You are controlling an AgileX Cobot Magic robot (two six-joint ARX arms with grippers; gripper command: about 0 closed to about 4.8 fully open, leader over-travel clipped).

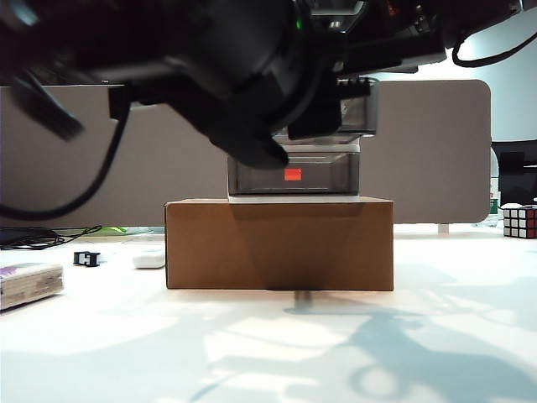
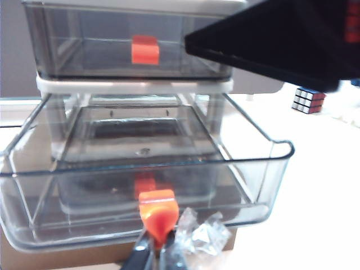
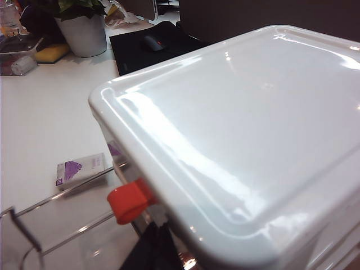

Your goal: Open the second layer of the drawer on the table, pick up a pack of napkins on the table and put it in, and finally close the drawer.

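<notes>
Second layer drawn out by its tab, napkins waiting on the counter

The left hand (image 2: 154, 250) is clamped on the red-orange tab (image 2: 158, 211) of the second layer (image 2: 140, 169), which stands well out of the drawer (image 1: 294, 172) on the cardboard box (image 1: 279, 243). The pull should run straight and level, stopping before the tray leaves its frame. The right hand (image 3: 149, 247) sits over the drawer's white top, shut on nothing. The pack of napkins (image 1: 29, 284) lies near the counter's left edge, untouched.
</notes>
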